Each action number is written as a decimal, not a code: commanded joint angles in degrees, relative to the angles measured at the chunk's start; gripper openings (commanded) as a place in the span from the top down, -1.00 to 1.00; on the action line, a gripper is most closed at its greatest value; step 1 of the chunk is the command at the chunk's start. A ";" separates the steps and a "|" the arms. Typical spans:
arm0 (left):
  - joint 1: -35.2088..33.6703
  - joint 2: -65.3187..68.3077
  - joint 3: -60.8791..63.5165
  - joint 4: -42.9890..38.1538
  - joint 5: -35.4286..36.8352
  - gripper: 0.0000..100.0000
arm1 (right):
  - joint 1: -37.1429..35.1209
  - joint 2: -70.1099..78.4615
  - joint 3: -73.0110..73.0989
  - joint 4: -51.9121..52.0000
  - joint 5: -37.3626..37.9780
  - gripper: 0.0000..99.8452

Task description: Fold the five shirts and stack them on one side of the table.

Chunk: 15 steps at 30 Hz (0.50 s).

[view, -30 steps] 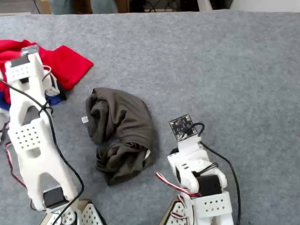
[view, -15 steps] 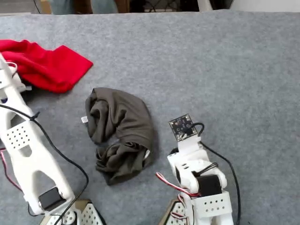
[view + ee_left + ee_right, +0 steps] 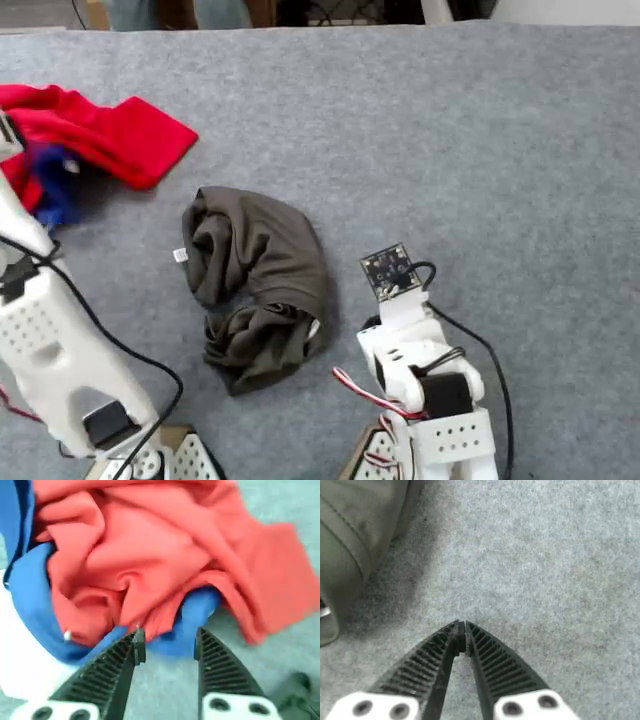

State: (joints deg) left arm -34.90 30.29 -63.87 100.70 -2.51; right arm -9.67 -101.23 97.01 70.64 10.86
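Grey table (image 3: 500,150) bears olive shirt (image 3: 262,268); left tool (image 3: 169,637) parted.

Right gripper (image 3: 465,630) fingers together (empty), olive shirt (image 3: 350,540), grey table (image 3: 545,555)

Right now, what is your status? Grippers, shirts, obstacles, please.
Left gripper open, at the blue shirt edge. Right gripper shut, empty, over the table beside the dark shirt. Red shirt crumpled on the blue one; none folded.
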 commanded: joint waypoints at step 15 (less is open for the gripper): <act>32.04 -27.16 66.15 -16.00 4.48 0.62 | 0.35 -0.31 -0.13 0.09 -0.18 0.97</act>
State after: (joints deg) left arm -6.24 5.67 -5.67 91.12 0.75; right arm -9.67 -101.23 97.01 70.64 10.86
